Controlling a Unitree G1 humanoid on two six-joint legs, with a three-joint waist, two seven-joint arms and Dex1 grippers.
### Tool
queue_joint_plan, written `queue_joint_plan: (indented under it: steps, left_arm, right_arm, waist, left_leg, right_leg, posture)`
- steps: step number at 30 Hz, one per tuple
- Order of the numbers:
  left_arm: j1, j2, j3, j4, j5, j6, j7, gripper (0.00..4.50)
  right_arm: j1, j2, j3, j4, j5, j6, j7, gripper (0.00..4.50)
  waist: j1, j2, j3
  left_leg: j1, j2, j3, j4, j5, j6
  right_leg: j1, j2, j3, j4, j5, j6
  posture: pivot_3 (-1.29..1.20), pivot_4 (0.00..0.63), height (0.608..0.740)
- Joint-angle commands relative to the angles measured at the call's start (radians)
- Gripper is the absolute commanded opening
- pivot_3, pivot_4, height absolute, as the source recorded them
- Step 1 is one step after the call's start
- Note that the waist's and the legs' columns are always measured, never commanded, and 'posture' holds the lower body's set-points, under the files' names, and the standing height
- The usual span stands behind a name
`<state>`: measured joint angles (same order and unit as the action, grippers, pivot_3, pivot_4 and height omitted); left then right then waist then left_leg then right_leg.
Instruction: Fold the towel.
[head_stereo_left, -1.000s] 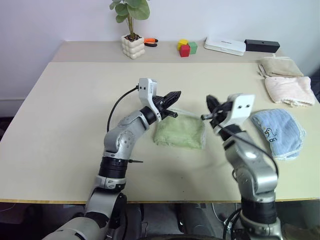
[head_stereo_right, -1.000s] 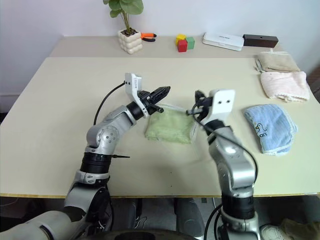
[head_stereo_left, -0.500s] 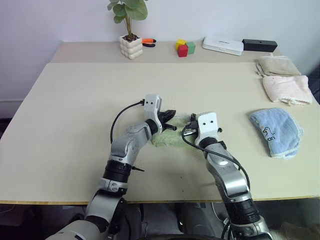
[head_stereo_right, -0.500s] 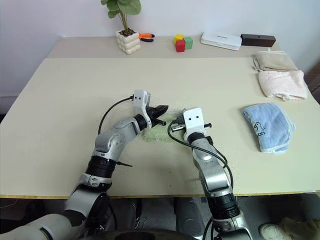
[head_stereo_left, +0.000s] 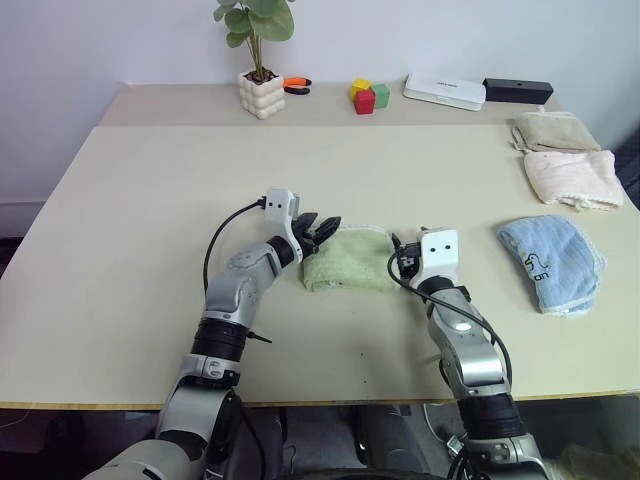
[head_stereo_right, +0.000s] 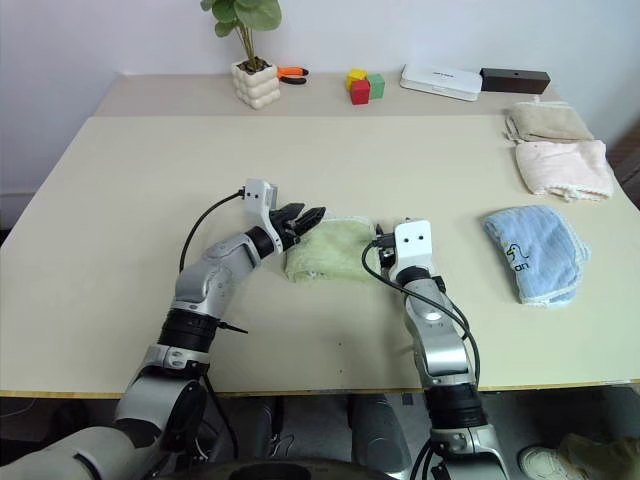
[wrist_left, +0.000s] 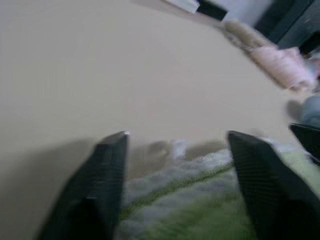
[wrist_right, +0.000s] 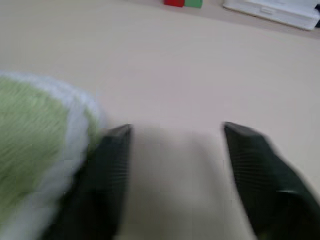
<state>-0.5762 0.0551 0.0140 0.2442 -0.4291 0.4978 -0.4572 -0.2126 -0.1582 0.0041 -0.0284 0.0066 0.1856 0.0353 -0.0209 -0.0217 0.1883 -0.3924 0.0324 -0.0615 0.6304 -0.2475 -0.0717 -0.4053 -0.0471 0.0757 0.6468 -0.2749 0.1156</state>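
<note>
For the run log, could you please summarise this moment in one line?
towel: folded, flat on table | left gripper: open at its left edge | right gripper: open beside its right edge | nothing held

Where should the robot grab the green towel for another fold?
Probably at the near corners of the towel: it lies flat and folded, with its whitish edge exposed at both ends. Each gripper could come in level from its own side, the left gripper already open at its end.

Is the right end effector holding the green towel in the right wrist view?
No. The right end effector is open with bare table between its fingers; the green towel lies beside it.
</note>
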Motion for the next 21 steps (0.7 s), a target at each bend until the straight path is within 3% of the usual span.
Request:
queue_joint_plan:
  steps: [1, 7, 11, 14, 17, 21]
  left_arm:
    - [-0.013, 0.005, 0.035, -0.110, -0.072, 0.041, -0.028, 4.50]
    - [-0.026, 0.088, 0.131, -0.181, -0.112, 0.081, 0.008, 4.50]
    - [0.016, 0.198, 0.161, -0.234, -0.136, 0.153, -0.033, 4.50]
    - [0.056, 0.275, 0.182, -0.272, -0.230, 0.301, -0.096, 4.50]
    - [0.077, 0.349, 0.219, -0.271, -0.347, 0.480, -0.147, 4.50]
    - [0.081, 0.420, 0.220, -0.248, -0.438, 0.663, -0.194, 4.50]
  right_arm:
    - [-0.040, -0.019, -0.052, -0.007, -0.011, -0.043, -0.025, 4.47]
    - [-0.060, -0.092, -0.158, -0.013, -0.081, -0.060, -0.130, 4.47]
    - [-0.104, -0.141, -0.190, -0.061, 0.125, -0.058, 0.110, 4.47]
    - [-0.108, -0.203, -0.219, -0.154, 0.415, 0.077, 0.386, 4.47]
    - [-0.066, -0.362, -0.263, -0.246, 0.613, 0.224, 0.618, 4.47]
    - [0.020, -0.547, -0.285, -0.335, 0.712, 0.283, 0.843, 4.47]
  waist:
    - [0.000, 0.000, 0.000]
    - [0.000, 0.000, 0.000]
    - [-0.021, 0.001, 0.000]
    - [-0.025, 0.001, 0.001]
    - [-0.021, 0.002, 0.002]
    - [-0.018, 0.002, 0.003]
  left_leg:
    - [0.000, 0.000, 0.000, 0.000, 0.000, 0.000]
    - [0.000, 0.000, 0.000, 0.000, 0.000, 0.000]
    - [0.000, 0.000, 0.000, -0.001, 0.000, 0.000]
    - [0.001, 0.001, 0.000, -0.001, 0.000, 0.000]
    - [0.000, 0.000, 0.000, -0.001, 0.000, 0.000]
    - [0.000, 0.000, -0.001, 0.000, 0.000, 0.000]
  right_leg:
    - [0.000, 0.000, 0.000, 0.000, 0.000, 0.000]
    - [0.000, 0.000, 0.000, 0.000, 0.000, 0.000]
    - [0.000, 0.000, 0.000, 0.001, 0.000, 0.000]
    - [0.000, 0.000, 0.000, 0.001, 0.000, 0.000]
    - [0.000, 0.000, 0.000, 0.001, 0.000, 0.000]
    - [0.001, -0.001, -0.002, 0.000, 0.000, 0.000]
  posture:
    - [0.00, 0.150, 0.740]
    - [0.00, 0.150, 0.740]
    - [0.00, 0.150, 0.740]
    - [0.00, 0.150, 0.740]
    - [0.00, 0.150, 0.740]
    - [0.00, 0.150, 0.740]
